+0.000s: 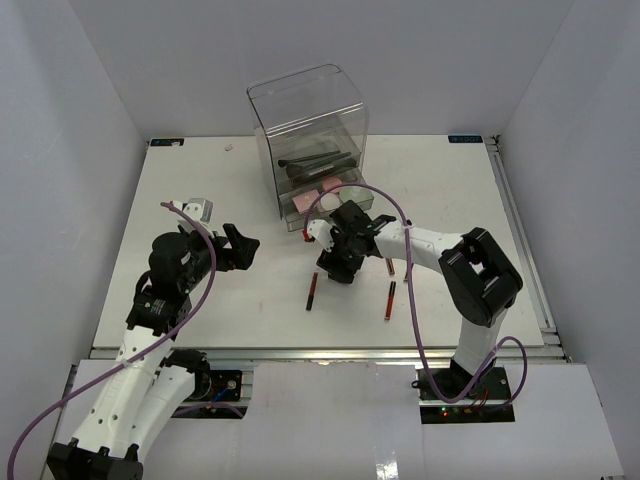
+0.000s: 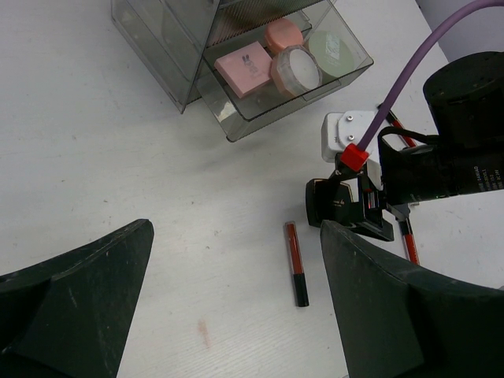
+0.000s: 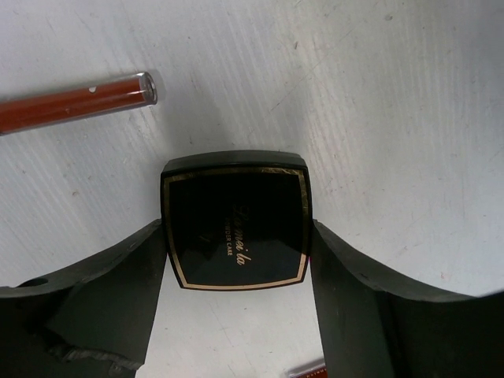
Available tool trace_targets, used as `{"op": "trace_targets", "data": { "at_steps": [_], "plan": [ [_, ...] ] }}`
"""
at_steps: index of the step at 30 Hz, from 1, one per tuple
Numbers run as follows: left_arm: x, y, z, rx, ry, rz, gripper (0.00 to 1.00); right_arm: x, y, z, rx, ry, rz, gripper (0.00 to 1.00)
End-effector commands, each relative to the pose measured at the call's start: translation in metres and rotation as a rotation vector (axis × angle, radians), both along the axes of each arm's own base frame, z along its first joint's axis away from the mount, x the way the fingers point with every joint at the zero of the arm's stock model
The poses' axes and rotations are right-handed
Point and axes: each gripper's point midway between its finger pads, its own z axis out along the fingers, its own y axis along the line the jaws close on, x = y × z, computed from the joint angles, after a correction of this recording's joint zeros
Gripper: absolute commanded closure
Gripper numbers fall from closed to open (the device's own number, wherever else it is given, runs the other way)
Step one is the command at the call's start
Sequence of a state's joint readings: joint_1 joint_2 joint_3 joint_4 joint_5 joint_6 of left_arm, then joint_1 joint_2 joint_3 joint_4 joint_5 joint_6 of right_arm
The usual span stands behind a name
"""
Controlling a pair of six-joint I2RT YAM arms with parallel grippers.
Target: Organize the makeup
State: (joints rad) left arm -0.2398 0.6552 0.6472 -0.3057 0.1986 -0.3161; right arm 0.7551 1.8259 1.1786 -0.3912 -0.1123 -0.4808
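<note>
Gripping state, right tool (image 3: 238,248): closed on the black square compact (image 3: 236,220), with one finger (image 3: 102,291) against its left side and the other against its right side.
Compact position: in front of the clear acrylic drawer box (image 1: 310,120), over the table (image 1: 200,190); whether it rests on the table or is raised cannot be told.
Compact face: gold-bordered lid turned towards the right wrist camera.
Left tool (image 2: 236,260): open, nothing between the fingers (image 2: 71,307), held above the table well apart from the right tool.
Red-and-black tube (image 1: 312,290): flat on the table, just left of the right tool.
Second tube (image 1: 389,300): flat on the table, right of the right tool.
Third tube (image 1: 390,266): just beyond the second, partly hidden by the right arm.
Lower drawer (image 2: 236,126): pulled out; holds the pink square palette (image 2: 248,67), the round silver tin (image 2: 295,69) and the small pink jar (image 2: 283,35).
Upper drawer: holds the black brushes (image 1: 320,160).
</note>
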Motion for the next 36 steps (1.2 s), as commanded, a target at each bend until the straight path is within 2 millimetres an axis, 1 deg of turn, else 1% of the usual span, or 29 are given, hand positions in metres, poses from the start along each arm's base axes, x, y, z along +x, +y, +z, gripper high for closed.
{"op": "trace_targets", "data": {
  "at_steps": [1, 4, 7, 10, 13, 16, 20, 22, 23, 24, 27, 29, 31, 36],
  "plan": [
    [0.0, -0.001, 0.006, -0.013, -0.025, -0.003, 0.02, 0.009, -0.003, 0.013, -0.02, -0.071, 0.01, 0.55],
    [-0.001, -0.001, 0.006, -0.014, -0.027, -0.003, 0.02, 0.015, -0.003, 0.029, -0.016, -0.112, 0.02, 0.64],
    [0.0, 0.0, 0.006, -0.013, -0.027, 0.001, 0.02, 0.025, 0.007, 0.069, 0.028, -0.184, 0.06, 0.68],
    [0.0, 0.001, 0.007, -0.012, -0.03, 0.006, 0.02, 0.027, 0.02, 0.104, 0.086, -0.213, 0.125, 0.73],
    [0.0, 0.002, 0.007, -0.011, -0.03, 0.012, 0.02, 0.031, 0.041, 0.149, 0.183, -0.249, 0.169, 0.74],
    [0.001, 0.002, 0.007, -0.01, -0.03, 0.016, 0.02, 0.035, 0.061, 0.187, 0.28, -0.255, 0.183, 0.75],
    [0.001, 0.003, 0.006, -0.008, -0.027, 0.018, 0.02, 0.044, 0.09, 0.221, 0.405, -0.239, 0.156, 0.76],
    [0.001, 0.003, 0.005, -0.007, -0.026, 0.021, 0.02, 0.056, 0.104, 0.24, 0.465, -0.24, 0.098, 0.76],
    [0.001, 0.003, 0.006, -0.007, -0.026, 0.022, 0.02, 0.065, 0.111, 0.233, 0.468, -0.224, 0.063, 0.76],
    [0.001, 0.003, 0.006, -0.006, -0.027, 0.023, 0.02, 0.074, 0.117, 0.232, 0.484, -0.219, 0.015, 0.75],
    [0.001, 0.004, 0.006, -0.006, -0.028, 0.028, 0.02, 0.09, 0.127, 0.224, 0.51, -0.189, -0.09, 0.76],
    [0.001, 0.004, 0.006, -0.006, -0.027, 0.028, 0.02, 0.101, 0.13, 0.217, 0.51, -0.195, -0.138, 0.76],
    [0.001, 0.005, 0.006, -0.006, -0.028, 0.029, 0.02, 0.111, 0.132, 0.21, 0.509, -0.209, -0.171, 0.76],
    [0.002, 0.005, 0.007, -0.006, -0.031, 0.031, 0.02, 0.125, 0.122, 0.198, 0.516, -0.222, -0.244, 0.74]
  ]
}}
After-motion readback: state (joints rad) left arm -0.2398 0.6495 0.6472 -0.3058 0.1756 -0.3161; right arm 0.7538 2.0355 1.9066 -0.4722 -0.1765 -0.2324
